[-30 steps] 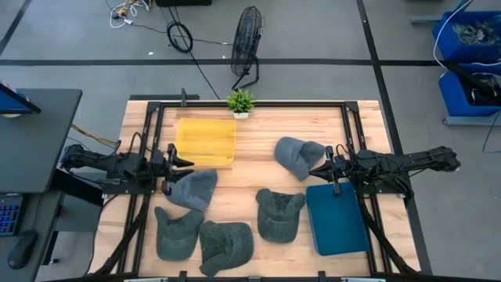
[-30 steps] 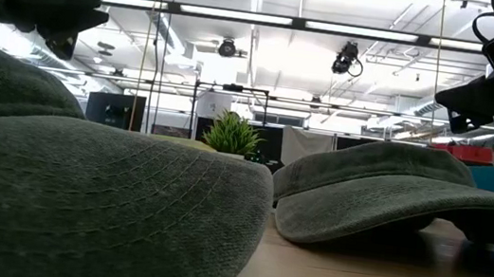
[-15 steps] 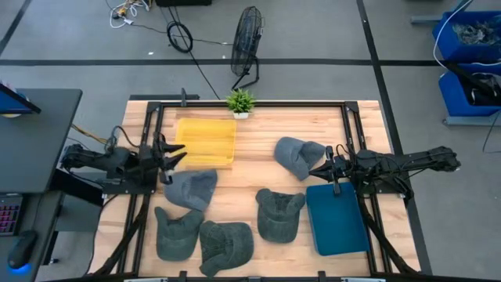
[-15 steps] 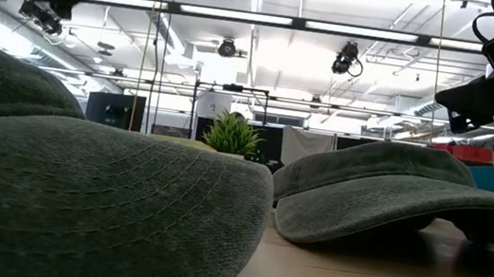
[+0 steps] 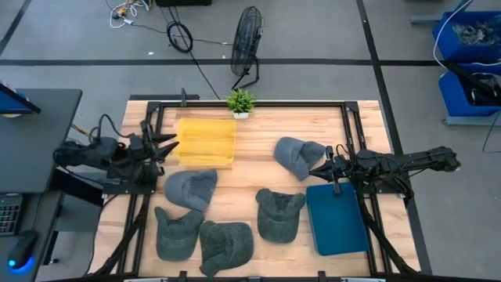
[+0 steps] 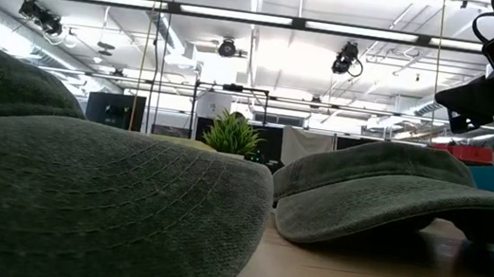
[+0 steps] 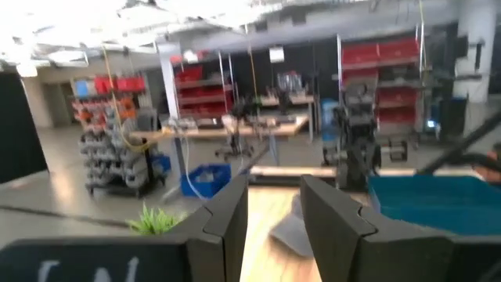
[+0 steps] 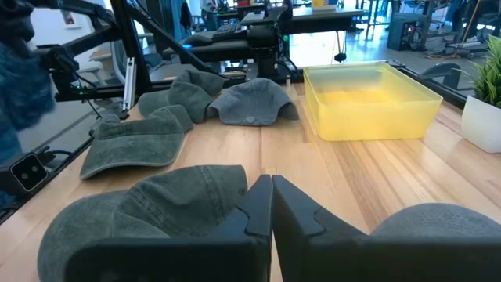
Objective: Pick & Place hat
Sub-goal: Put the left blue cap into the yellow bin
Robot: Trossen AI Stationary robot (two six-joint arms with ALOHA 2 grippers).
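Five grey hats are spread on the wooden worktop (image 5: 250, 168). The hat nearest the left arm (image 5: 190, 189) lies just below the yellow tray (image 5: 205, 142), on the side toward the table's front, with its long axis roughly across the table: the rounded crown is toward the right and the brim toward the left edge. It is flat on the wood and touched by neither arm. The left gripper (image 5: 168, 145) is raised at the left edge of the yellow tray, clear of that hat, and its fingers (image 7: 223, 227) are seen parted with a gap between them and nothing held. The right gripper (image 5: 317, 169) is held beside the upper right hat (image 5: 298, 155), above the top corner of the blue tray (image 5: 337, 218); its fingers (image 8: 252, 205) are pressed together with nothing between them. Three more hats are grouped along the front: one at the lower left (image 5: 175, 233), one beside it (image 5: 225, 245) with the two touching, and one near the middle (image 5: 279, 214) just left of the blue tray. A small potted plant (image 5: 240, 102) stands at the far edge of the worktop.
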